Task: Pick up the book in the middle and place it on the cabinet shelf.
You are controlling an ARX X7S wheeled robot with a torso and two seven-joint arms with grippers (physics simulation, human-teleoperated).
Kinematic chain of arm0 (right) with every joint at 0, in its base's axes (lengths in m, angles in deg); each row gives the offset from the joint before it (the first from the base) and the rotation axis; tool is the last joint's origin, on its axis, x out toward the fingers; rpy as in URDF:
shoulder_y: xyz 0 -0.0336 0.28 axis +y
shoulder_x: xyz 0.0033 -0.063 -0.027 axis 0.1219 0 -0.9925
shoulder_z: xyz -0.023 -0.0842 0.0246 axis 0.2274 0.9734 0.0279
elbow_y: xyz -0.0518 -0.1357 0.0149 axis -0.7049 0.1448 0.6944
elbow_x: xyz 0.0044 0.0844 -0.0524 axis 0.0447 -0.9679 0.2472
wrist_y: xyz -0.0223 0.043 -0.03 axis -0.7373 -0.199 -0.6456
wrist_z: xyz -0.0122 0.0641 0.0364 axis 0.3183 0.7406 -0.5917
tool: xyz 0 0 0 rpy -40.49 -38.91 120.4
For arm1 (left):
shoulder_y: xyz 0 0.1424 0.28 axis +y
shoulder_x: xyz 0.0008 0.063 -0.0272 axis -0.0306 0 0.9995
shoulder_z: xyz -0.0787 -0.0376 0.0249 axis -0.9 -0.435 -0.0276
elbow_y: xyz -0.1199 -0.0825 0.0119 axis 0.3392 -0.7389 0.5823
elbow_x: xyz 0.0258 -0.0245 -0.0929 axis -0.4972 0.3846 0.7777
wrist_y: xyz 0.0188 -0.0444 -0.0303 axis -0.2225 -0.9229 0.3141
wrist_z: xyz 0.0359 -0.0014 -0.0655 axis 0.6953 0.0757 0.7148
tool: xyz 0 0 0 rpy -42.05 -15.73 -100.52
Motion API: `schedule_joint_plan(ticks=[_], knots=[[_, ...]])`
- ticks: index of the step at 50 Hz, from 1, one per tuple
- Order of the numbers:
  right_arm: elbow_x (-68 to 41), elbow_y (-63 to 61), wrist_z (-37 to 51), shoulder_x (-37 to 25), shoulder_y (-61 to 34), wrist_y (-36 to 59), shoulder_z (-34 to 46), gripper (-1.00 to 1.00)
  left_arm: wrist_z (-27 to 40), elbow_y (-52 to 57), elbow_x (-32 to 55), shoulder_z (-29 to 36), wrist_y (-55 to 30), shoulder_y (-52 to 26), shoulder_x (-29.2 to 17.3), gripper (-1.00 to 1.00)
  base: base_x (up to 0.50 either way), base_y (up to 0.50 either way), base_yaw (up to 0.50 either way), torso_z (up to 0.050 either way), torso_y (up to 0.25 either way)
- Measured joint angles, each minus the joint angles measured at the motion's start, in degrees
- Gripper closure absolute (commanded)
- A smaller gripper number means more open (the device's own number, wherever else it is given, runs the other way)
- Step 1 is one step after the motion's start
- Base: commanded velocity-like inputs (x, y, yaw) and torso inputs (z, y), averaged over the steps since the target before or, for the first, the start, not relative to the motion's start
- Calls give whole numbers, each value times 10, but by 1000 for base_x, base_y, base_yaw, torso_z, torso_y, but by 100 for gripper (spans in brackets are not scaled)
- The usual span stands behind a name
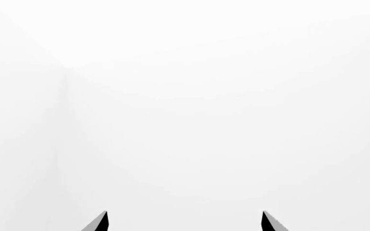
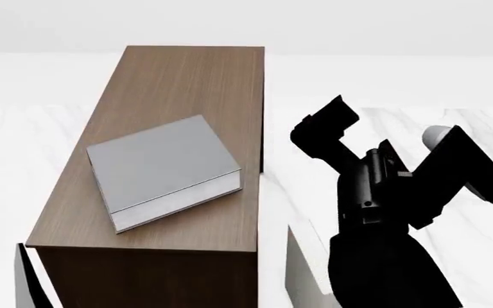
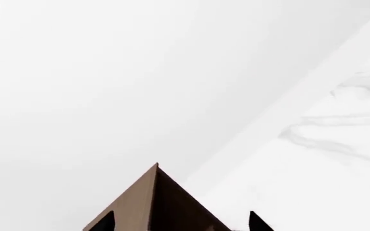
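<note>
The book (image 2: 161, 170) lies flat and askew on the cabinet shelf (image 2: 221, 83), its corners near both long edges, well left of the empty, spread-jawed right gripper (image 2: 388, 131) over the marble table (image 2: 477, 256). Only the right wrist view catches a cabinet corner between its fingertips (image 3: 108, 222). The left gripper (image 1: 185, 222), also spread, faces blank white and is only partly in the head view.

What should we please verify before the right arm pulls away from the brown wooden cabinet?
1. Thick grey hardcover book lies flat on the tall dark brown wood-grain cabinet top: ok.
2. Book fully supported, no corner past the cabinet's edge: ok, though its near corner sits close to the front edge.
3. Right gripper apart from the book: ok.
4. Right gripper holds nothing, fingers spread: ok.
5. Left gripper open and empty: ok.
6. Space behind the right arm: cannot tell.
</note>
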Motion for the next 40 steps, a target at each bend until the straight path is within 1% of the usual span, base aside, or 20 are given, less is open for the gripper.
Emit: schedule_joint_plan(ticks=[10, 14, 23, 30, 35, 40], knots=[[27, -45, 26, -32, 28, -14, -10, -100, 2, 4, 2, -2, -3, -1, -1, -100, 0, 0, 0, 0, 0], [72, -81, 44, -52, 50, -30, -10, -100, 4, 9, 3, -5, -5, -2, -2, -100, 0, 0, 0, 0, 0], [217, -153, 92, -91, 120, -79, -6, -100, 12, 18, 3, -18, -10, -5, -6, -100, 0, 0, 0, 0, 0], [364, -189, 129, -111, 181, -138, -3, -100, 25, 32, -7, -38, -11, -9, -10, -100, 0, 0, 0, 0, 0], [454, -207, 156, -124, 212, -185, -19, -100, 40, 52, -28, -61, -11, -11, -14, -100, 0, 0, 0, 0, 0], [522, -229, 183, -138, 228, -215, -48, -100, 55, 80, -49, -91, -15, -14, -19, -100, 0, 0, 0, 0, 0]])
